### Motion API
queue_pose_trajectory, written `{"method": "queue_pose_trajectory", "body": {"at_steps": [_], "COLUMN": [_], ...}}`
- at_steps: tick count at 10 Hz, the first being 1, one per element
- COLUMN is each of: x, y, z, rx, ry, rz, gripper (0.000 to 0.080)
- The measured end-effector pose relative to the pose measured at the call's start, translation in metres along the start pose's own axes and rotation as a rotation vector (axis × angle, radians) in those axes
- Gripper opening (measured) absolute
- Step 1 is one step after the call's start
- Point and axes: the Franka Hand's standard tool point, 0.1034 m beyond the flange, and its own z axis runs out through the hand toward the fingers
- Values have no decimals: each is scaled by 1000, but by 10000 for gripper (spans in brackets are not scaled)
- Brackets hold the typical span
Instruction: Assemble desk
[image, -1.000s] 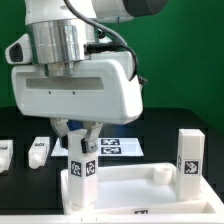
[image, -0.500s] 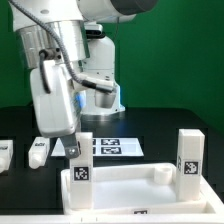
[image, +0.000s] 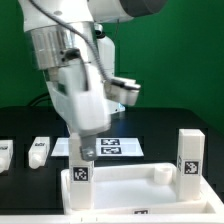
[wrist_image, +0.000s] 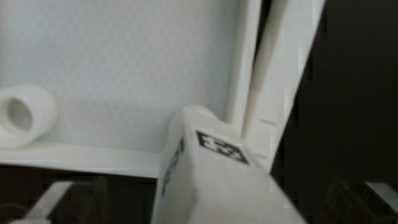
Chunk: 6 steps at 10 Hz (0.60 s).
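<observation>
Desk leg (image: 80, 173) stands in a tabletop (image: 120, 193) corner under the tilted arm's claw (image: 85, 152), its fingers opening.

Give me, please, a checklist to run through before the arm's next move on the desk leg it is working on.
1. The leg on the exterior view's left stands upright at a corner of the tabletop: ok.
2. The gripper sits at the top of that leg: ok.
3. Fingers closed firmly on that leg: no, they are opening.
4. That leg fully seated in its socket: cannot tell, the joint is hidden.
5. The leg on the exterior view's right stands upright at its corner: ok.
6. A loose leg lies on the table, apart from the tabletop: ok.
</observation>
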Motion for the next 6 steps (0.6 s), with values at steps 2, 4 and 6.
{"method": "queue_pose_trajectory", "body": {"at_steps": [2,4,6], "x": [-1,1,5], "y": [0,0,-1], "z": [-1,-1,-3], "rx": [6,-8,-39], "ry": [12,30,61], "rz": [-98,-331,-751], "gripper": [639,648,648]}}
